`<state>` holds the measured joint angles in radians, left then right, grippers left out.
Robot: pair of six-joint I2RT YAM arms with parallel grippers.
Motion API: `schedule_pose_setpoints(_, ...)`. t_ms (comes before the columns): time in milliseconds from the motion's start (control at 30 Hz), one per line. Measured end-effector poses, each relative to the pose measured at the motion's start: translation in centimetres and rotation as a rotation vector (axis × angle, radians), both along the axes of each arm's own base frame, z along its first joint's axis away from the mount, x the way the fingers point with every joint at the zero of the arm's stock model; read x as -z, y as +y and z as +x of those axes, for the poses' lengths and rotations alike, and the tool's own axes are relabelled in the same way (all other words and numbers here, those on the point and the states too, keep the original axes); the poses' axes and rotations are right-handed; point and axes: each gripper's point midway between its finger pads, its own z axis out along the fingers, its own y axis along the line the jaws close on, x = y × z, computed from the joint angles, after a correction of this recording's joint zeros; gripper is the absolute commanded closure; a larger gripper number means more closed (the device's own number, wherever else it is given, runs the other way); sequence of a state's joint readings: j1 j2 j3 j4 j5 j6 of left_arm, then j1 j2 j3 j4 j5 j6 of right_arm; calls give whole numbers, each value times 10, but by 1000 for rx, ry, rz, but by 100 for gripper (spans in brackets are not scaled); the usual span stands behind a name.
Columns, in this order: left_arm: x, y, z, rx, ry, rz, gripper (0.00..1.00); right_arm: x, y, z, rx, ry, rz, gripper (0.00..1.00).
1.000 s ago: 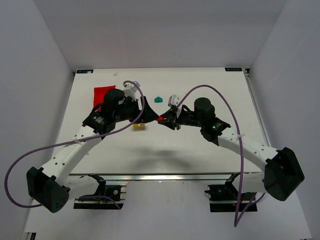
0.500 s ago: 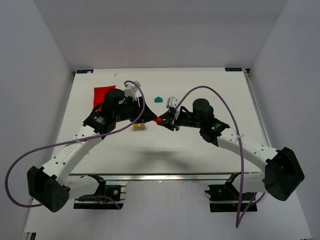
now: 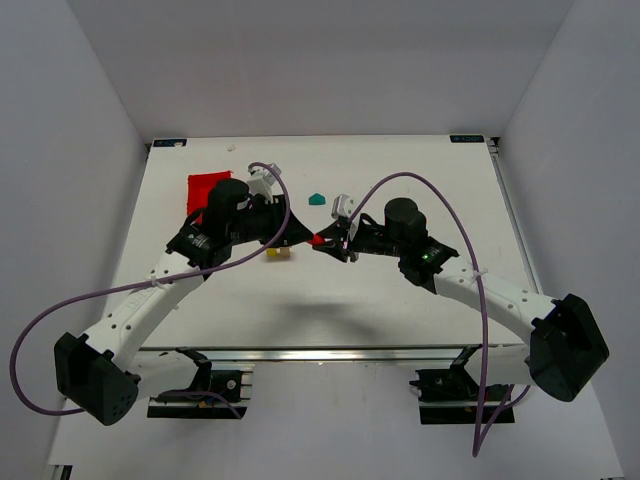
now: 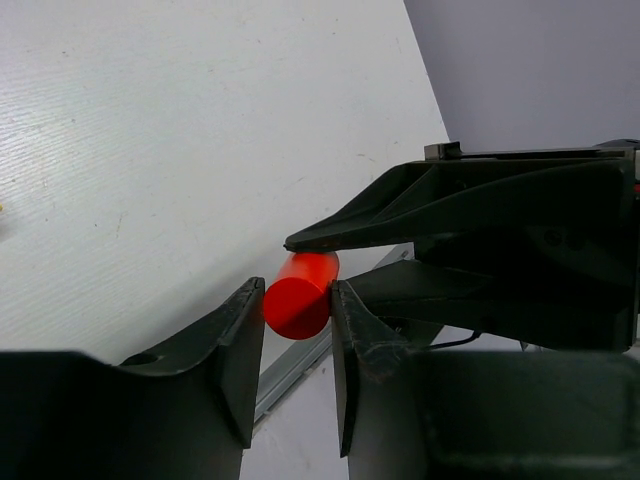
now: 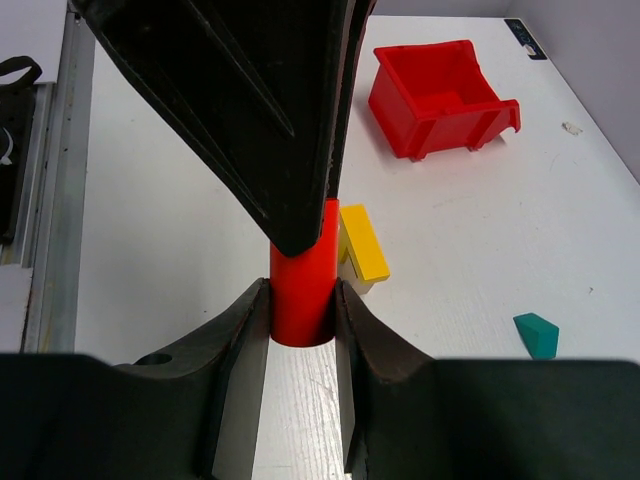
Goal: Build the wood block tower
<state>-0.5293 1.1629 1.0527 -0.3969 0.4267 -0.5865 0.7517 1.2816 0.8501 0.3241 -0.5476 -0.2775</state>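
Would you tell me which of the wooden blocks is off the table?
The red cylinder, held in the right end effector; the yellow blocks and teal block rest on the table.

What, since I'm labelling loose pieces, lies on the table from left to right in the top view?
red bin → yellow blocks → teal block. The red cylinder lines up with the teal block, so I leave it out.
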Motion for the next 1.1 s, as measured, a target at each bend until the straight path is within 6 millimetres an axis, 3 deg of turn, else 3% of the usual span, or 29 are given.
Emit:
schedule_pose_setpoints(67,-1,0,0,-1,-3,-1,85,0,0,0,0,-6,-1,92)
schedule_pose_setpoints(100,-1,1,0,-3,-2,1,86,0,0,0,0,-9,-1,83)
schedule_pose_setpoints(133,0,1,0,-5,-3,2,87,0,0,0,1,-12,-3,56)
schedule_pose_setpoints(200,0,3,1,-16,-2,13,91,2,0,1,9,-8,-9,11)
schedule_pose_setpoints(400,-1,32,20,-188,9,167,95,12,-9,16,126,7,-47,11)
schedule_pose_setpoints(567,-5,63,47,-362,22,337,95,40,-42,43,389,81,-141,11)
schedule_pose_setpoints(667,11,76,60,-429,69,456,96,61,-69,58,564,134,-217,11)
schedule_pose_setpoints(833,54,87,78,-471,174,650,96,88,-106,68,752,191,-327,11)
schedule_pose_setpoints(967,84,90,89,-482,236,759,96,101,-121,66,805,205,-390,11)
schedule_pose_setpoints(1100,97,91,91,-479,258,796,93,104,-127,66,825,205,-410,11)
